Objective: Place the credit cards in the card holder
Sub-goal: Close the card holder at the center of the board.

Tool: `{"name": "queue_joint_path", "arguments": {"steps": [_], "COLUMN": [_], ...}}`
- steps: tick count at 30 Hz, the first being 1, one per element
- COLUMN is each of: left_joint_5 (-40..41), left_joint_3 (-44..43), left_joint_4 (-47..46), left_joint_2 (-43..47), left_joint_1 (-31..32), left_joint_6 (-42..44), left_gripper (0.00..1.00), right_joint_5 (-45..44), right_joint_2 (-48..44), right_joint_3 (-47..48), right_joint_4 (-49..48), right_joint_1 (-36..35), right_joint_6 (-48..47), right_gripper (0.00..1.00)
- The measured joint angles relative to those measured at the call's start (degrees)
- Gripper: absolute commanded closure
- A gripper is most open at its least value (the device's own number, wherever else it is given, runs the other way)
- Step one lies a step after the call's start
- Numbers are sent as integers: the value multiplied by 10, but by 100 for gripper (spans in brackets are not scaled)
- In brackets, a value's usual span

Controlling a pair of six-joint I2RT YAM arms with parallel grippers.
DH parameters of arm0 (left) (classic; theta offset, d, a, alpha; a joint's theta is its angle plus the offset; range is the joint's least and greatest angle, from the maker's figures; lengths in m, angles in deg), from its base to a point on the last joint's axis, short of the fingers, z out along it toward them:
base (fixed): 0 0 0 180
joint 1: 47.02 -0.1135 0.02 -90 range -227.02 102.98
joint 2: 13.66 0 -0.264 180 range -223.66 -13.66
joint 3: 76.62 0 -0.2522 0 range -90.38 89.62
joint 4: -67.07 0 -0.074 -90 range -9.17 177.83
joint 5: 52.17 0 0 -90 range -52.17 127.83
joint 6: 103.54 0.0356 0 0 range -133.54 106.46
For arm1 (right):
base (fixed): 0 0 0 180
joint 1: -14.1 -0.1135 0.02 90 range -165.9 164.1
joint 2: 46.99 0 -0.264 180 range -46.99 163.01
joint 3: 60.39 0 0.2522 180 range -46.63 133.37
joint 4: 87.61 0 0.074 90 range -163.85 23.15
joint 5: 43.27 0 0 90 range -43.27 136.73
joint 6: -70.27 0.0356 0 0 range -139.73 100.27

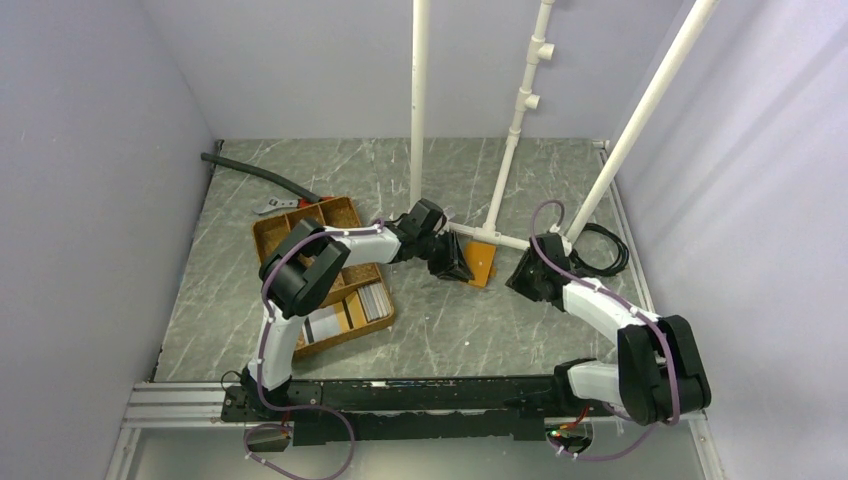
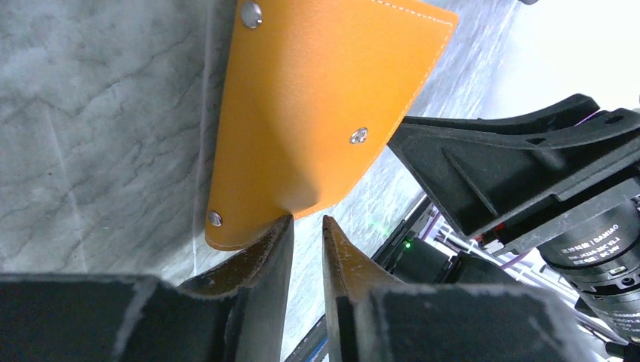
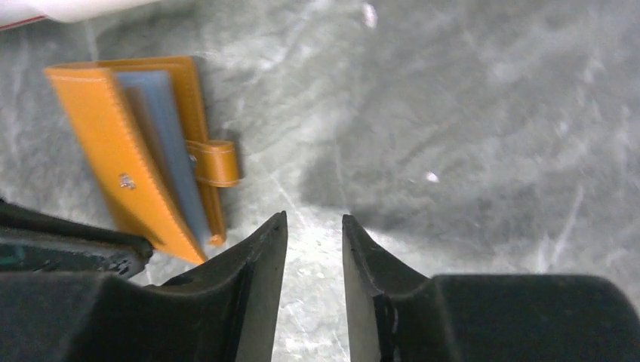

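The orange card holder (image 1: 481,262) lies on the marbled table between my two grippers. In the right wrist view the card holder (image 3: 113,143) is partly open, with a light blue card (image 3: 162,139) showing under its raised flap and its strap (image 3: 215,162) sticking out. My left gripper (image 2: 308,222) is open by a narrow gap with nothing in it, and its left fingertip (image 2: 281,230) touches the edge of the card holder (image 2: 302,113). My right gripper (image 3: 315,219) hovers over bare table just right of the holder, open and empty. More credit cards (image 1: 374,299) lie in the brown tray.
The brown divided tray (image 1: 300,222) sits to the left under my left arm. White pipe legs (image 1: 418,110) and a crossbar (image 1: 490,237) stand right behind the holder. A black hose (image 1: 255,173) lies at the back left and a cable coil (image 1: 598,250) at the right.
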Motion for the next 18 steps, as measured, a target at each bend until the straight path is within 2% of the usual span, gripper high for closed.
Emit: {"name": "queue_joint_path", "arguments": {"steps": [2,4,8,13,18], "left_joint_5": [-10,-23,-31,-31,-36], "left_joint_3": [0,1,-1,-46,-99], "left_joint_4": [-8,-16,-24,11,4], "left_joint_2": [0,0,0,0,-12], "left_joint_1": [-1,-3,-7,-9,-9], "left_joint_6": [6,13,29,59,67], "left_gripper": [68,68,80,89,98], "right_joint_5": [21,42,71,95,114], "right_joint_2": [-3,7,40,64,64], "right_joint_3": [-1,5,20,34,34], "right_joint_4": [-12,-26,-49,-67,-83], "right_joint_1": [7,12,16,16,16], "right_joint_6": [-13,-26,-46,-67,-74], "right_gripper": [52,49,49,52,53]}}
